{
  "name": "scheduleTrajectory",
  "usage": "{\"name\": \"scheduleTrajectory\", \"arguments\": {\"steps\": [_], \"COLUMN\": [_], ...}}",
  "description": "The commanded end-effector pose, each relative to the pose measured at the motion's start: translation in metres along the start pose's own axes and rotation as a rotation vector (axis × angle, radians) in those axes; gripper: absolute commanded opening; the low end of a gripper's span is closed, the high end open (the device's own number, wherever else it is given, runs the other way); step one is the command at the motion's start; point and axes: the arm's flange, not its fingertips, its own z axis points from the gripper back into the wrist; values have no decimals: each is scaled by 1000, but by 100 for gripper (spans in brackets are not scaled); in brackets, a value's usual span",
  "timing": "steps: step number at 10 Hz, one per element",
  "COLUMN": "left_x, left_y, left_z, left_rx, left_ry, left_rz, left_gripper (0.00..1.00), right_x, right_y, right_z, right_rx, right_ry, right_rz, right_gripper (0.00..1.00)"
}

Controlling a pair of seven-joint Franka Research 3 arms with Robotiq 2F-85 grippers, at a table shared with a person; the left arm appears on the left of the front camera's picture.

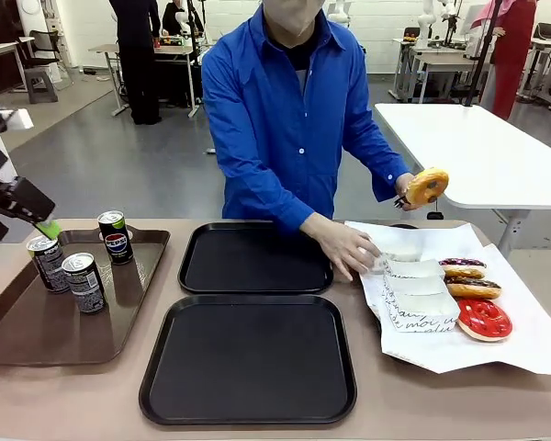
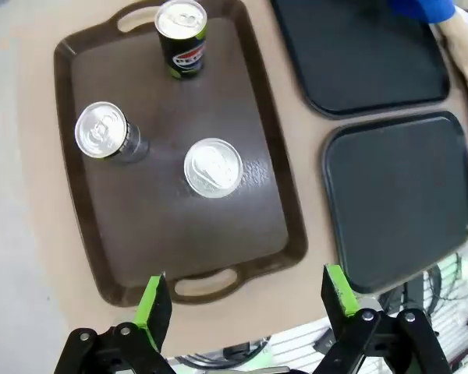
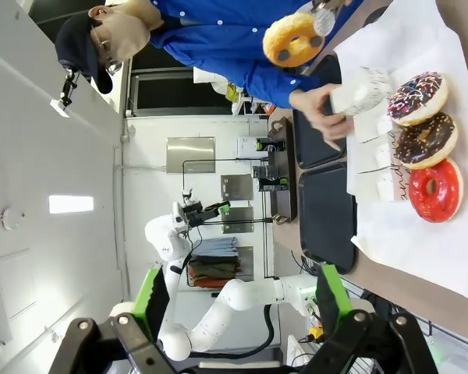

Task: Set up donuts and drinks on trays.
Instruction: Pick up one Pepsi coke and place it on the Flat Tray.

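A person (image 3: 218,35) holds up a golden glazed ring donut (image 3: 294,39); three iced ring donuts (image 3: 426,141) lie on white paper (image 3: 421,245).

cans (image 1: 83,280): 3 | black trays (image 1: 248,363): 2 | brown tray (image 1: 37,322): 1 | donuts (image 1: 483,319): 4

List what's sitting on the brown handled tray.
Three soda cans stand upright on the brown tray, apart from each other. The tray floor directly under each can is covered.
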Motion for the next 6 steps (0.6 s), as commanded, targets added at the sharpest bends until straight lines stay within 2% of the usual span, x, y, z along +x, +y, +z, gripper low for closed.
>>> {"name": "scheduleTrajectory", "arguments": {"steps": [1, 4, 5, 6], "left_x": [19, 27, 27, 27], "left_y": [-1, -1, -1, -1], "left_z": [-42, -90, -56, -56], "left_rx": [83, 118, 73, 73], "left_ry": [-33, -21, -17, -17], "left_rz": [80, 134, 80, 80], "left_gripper": [100, 100, 100, 100], "right_x": [-1, -1, -1, -1], "right_y": [0, 0, 0, 0], "right_z": [0, 0, 0, 0], "right_rx": [15, 15, 15, 15], "right_ry": [2, 2, 2, 2], "right_rz": [-2, -2, -2, -2], "right_gripper": [100, 100, 100, 100]}}
